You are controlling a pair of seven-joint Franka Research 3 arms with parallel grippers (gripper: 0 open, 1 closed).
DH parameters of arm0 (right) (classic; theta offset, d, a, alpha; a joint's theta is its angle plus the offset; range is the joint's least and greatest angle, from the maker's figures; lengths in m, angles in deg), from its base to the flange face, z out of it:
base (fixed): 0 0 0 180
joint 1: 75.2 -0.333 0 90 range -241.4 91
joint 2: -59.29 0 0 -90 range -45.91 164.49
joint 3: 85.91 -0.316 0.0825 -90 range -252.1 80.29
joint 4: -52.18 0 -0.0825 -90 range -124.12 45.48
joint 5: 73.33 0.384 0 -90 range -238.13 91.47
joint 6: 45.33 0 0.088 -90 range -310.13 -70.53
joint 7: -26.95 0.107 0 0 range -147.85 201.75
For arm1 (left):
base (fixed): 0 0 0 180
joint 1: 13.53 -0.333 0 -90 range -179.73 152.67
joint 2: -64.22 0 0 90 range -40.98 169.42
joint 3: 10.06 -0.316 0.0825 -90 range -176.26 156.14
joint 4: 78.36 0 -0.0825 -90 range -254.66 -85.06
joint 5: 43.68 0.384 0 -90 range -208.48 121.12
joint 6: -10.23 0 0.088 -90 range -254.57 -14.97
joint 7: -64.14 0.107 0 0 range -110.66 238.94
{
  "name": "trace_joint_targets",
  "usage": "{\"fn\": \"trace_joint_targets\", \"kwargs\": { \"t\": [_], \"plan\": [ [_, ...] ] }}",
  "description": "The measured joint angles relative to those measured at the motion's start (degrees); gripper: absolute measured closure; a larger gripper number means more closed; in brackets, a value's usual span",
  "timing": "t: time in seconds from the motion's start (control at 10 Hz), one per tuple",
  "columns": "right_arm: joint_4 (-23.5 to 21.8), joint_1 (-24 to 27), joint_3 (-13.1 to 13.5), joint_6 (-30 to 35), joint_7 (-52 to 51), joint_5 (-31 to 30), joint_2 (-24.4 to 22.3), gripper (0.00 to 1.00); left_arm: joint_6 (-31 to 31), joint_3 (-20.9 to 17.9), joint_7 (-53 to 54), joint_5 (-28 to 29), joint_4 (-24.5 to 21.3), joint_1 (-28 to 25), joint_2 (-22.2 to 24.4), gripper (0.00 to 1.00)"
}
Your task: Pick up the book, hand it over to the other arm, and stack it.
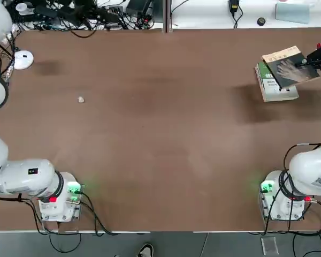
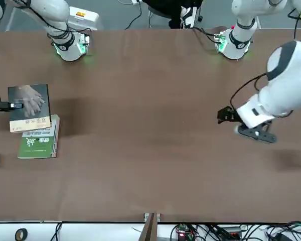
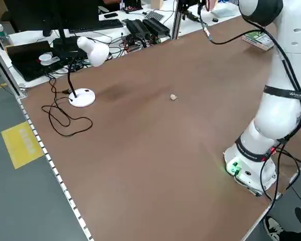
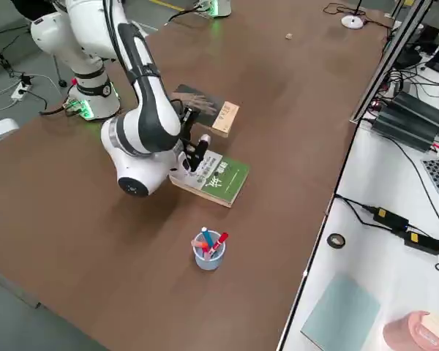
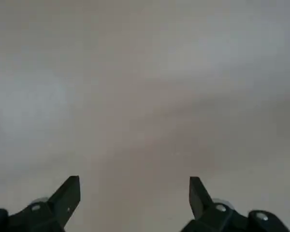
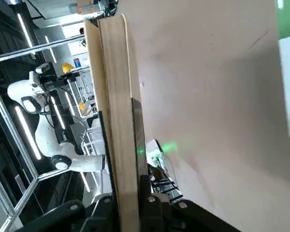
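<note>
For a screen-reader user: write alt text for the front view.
The right end effector, at the picture's left edge, holds the small dark book by one edge over a green-and-white book lying on the brown table. The left end effector hangs open above bare table on the right side. Both arm bases stand along the far edge.

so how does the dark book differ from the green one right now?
The dark book is gripped at its edge by the right gripper, held above the table; the green book lies flat, untouched. The dark book's cover shows a pale hand, the green book's large white characters. The dark book overlaps the green book's edge. Both face up.
</note>
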Motion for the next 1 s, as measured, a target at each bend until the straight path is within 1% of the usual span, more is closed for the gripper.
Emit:
{"fn": "trace_joint_targets", "kwargs": {
  "t": [0.1,0.2,0.4,0.5,0.8,1.0],
  "plan": [
    [1.1,0.7,-0.5,0.0,-0.5,-0.1,1.1,0.84,1.3,-1.5,0.8,0.3,0.0,-0.3,0.2,0.0],
    [2.2,1.3,-0.7,0.0,-0.8,-0.1,2.2,0.84,2.6,-3.8,2.8,0.4,0.0,-0.1,0.6,0.0],
    [4.8,2.6,-1.4,0.0,-1.0,-0.1,4.1,0.84,4.3,-9.1,8.8,0.5,0.0,0.7,1.4,0.0],
    [6.2,3.5,-2.2,0.0,-1.0,-0.1,5.0,0.84,5.2,-12.2,11.4,0.4,-0.1,1.7,1.9,0.0],
    [9.9,5.7,-3.9,-0.1,-1.7,-0.2,8.1,0.84,7.1,-20.9,13.6,0.4,-1.3,6.8,4.8,0.0],
    [12.2,6.3,-4.2,-0.5,-3.1,-0.9,10.2,0.84,6.9,-26.0,13.5,0.3,-4.6,11.8,8.4,0.0]
  ]
}}
